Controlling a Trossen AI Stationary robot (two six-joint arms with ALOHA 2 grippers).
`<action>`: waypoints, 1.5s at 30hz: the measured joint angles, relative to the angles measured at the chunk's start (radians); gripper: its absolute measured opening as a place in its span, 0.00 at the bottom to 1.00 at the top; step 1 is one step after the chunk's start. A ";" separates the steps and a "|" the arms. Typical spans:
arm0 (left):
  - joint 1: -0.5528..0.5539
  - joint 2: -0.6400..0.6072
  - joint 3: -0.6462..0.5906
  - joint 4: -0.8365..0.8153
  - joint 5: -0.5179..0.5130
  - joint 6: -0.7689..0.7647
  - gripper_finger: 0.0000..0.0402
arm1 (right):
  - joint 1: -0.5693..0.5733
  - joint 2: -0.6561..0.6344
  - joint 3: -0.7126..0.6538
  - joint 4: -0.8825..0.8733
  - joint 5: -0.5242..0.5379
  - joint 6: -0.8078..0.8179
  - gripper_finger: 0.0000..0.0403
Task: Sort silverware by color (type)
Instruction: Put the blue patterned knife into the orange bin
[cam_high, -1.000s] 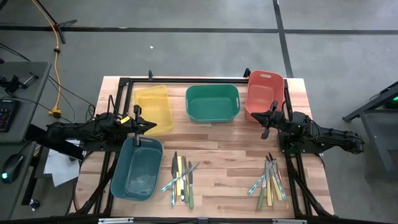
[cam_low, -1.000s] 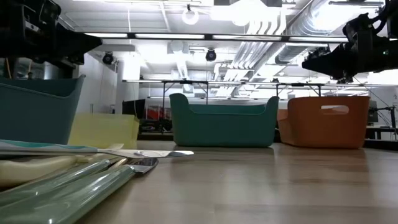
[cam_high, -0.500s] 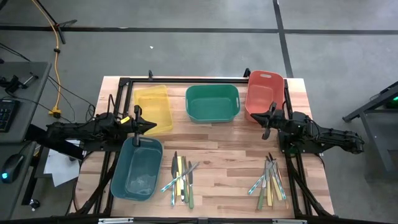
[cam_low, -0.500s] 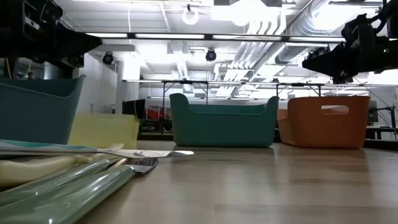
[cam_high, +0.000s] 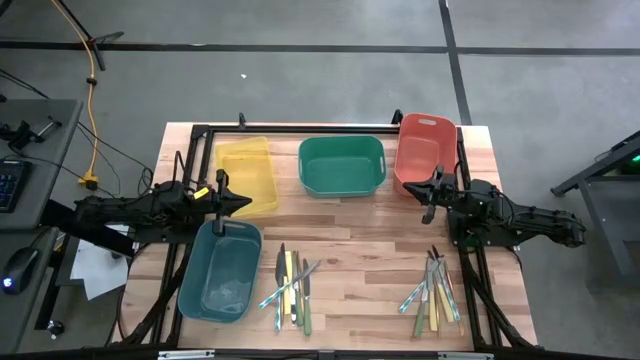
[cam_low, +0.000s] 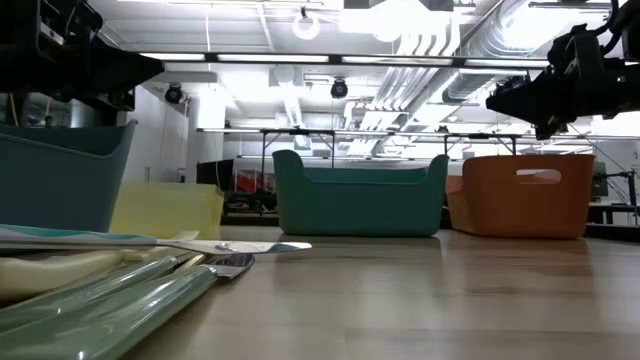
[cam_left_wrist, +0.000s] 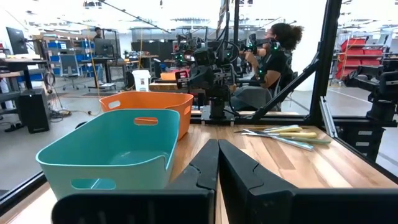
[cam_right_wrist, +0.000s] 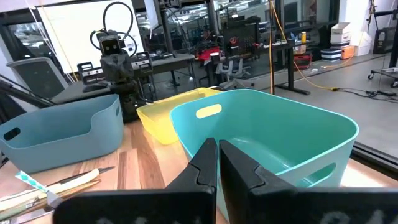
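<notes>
No readable writing. Left gripper (cam_high: 245, 202) closed, empty, above counter (cam_high: 370, 240); right gripper (cam_high: 408, 189) closed, empty. Silverware (cam_high: 291, 288) partly overlapping; types unclear.

bins: four, namely one yellow bin (cam_high: 246, 173), one green bin (cam_high: 342, 165), one red bin (cam_high: 423, 150) and one teal bin (cam_high: 221, 271). silverware: two loose heaps, left heap (cam_high: 291, 289) roughly six or seven pieces, right heap (cam_high: 432, 291) about the same; overlap hides the exact count. arms: two.

Robotics lab: exposed ducts (cam_low: 440, 60), workbenches (cam_left_wrist: 25, 62).
</notes>
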 joint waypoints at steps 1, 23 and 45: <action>0.000 0.000 0.000 0.000 0.000 0.000 0.01 | 0.000 0.000 0.000 0.000 0.000 0.000 0.00; 0.000 0.000 0.000 0.000 0.000 0.001 0.01 | 0.000 0.000 0.000 -0.006 0.000 0.000 0.00; 0.000 0.000 0.000 0.000 0.000 0.001 0.01 | 0.046 0.064 0.000 0.438 -0.357 0.233 0.00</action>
